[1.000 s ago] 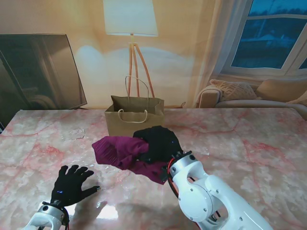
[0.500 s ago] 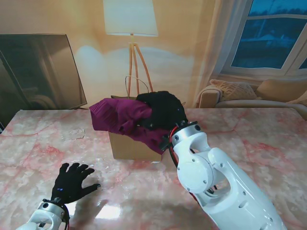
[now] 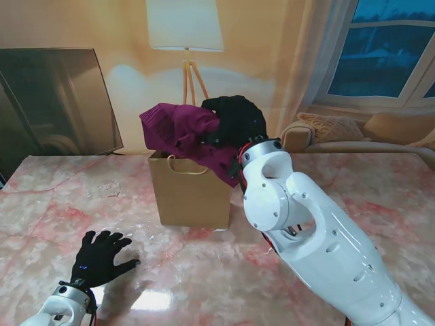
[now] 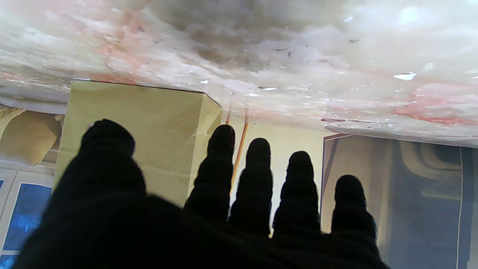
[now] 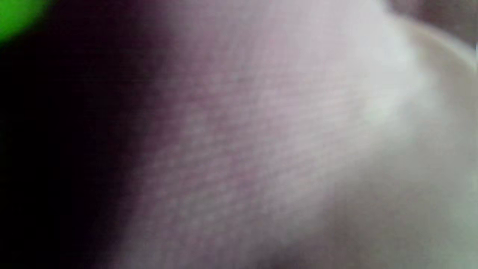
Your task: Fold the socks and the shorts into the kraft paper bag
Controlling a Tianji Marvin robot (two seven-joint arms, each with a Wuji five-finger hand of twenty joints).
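Right hand holding the bundled shorts over the mouth of the bag, left hand held idle just above the table.

Nearest to me, the left hand (image 3: 100, 258) is hovering flat just above the pink marble table (image 3: 353, 197) at the robot's left, its black-gloved fingers (image 4: 220, 172) spreading apart and gripping nothing — its wrist camera is looking past them at the side of the kraft paper bag (image 3: 192, 195). Farther off, the bag is standing upright near the middle of the table, well apart from that hand. Over its open top the right hand (image 3: 236, 122) is clutching the maroon shorts (image 3: 180, 132), fingers wrapping into the bunched cloth, which is hanging across the bag's rim. The right wrist's view is showing only blurred fabric pressed close. Behind the table a floor lamp (image 3: 185, 27) is glowing against the wall.
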